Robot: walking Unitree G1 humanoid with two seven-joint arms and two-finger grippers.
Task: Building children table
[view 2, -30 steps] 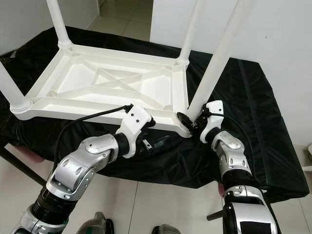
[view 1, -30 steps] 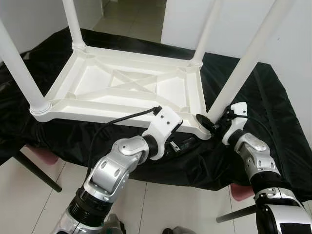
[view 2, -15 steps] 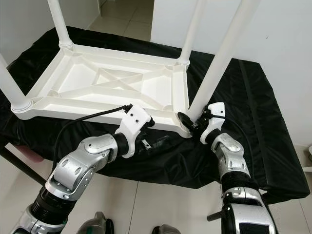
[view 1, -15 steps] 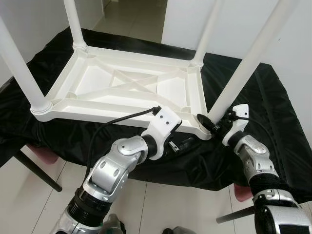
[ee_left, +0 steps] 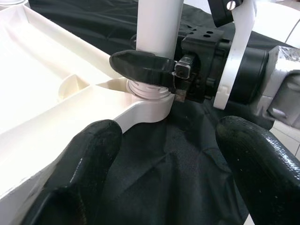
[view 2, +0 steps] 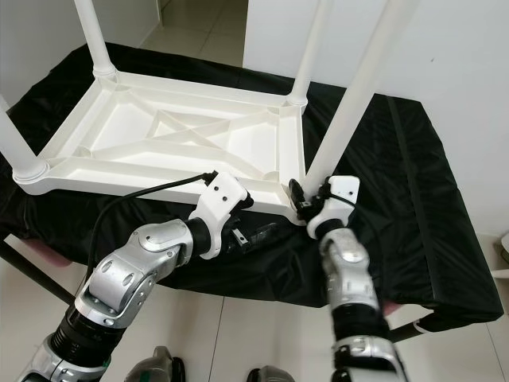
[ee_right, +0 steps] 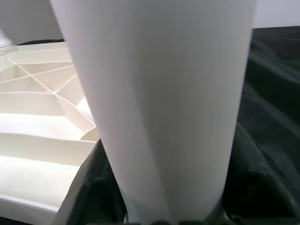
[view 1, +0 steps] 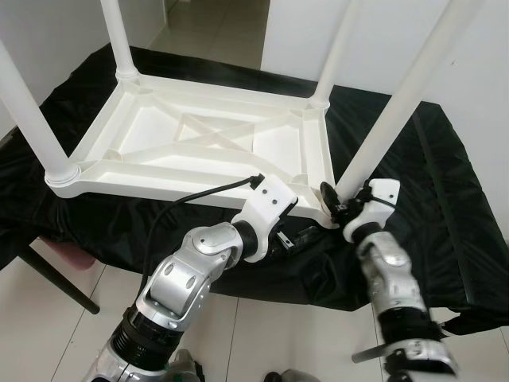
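A white children's table [view 1: 159, 127] lies upside down on a black cloth, its legs pointing up. My right gripper [view 1: 334, 203] is shut on the base of the near right leg [view 1: 390, 119], just above the corner socket. In the left wrist view one of its black fingers [ee_left: 140, 65] wraps the leg [ee_left: 157, 28] at the collar. The leg [ee_right: 159, 93] stands very close in the right wrist view. My left gripper [view 1: 298, 237] is open and holds nothing. It hovers over the cloth in front of the table's near edge, just short of that corner.
The black cloth [view 1: 445, 183] covers a low stand whose near edge runs under my arms. Dark stand legs [view 1: 56, 278] and a pink object [view 1: 67, 253] show below on the left. A white wall [view 1: 477, 72] stands at the right, with tiled floor beyond the table.
My right forearm has swung inward to the left while its gripper stayed on the leg's base. The left arm has barely moved.
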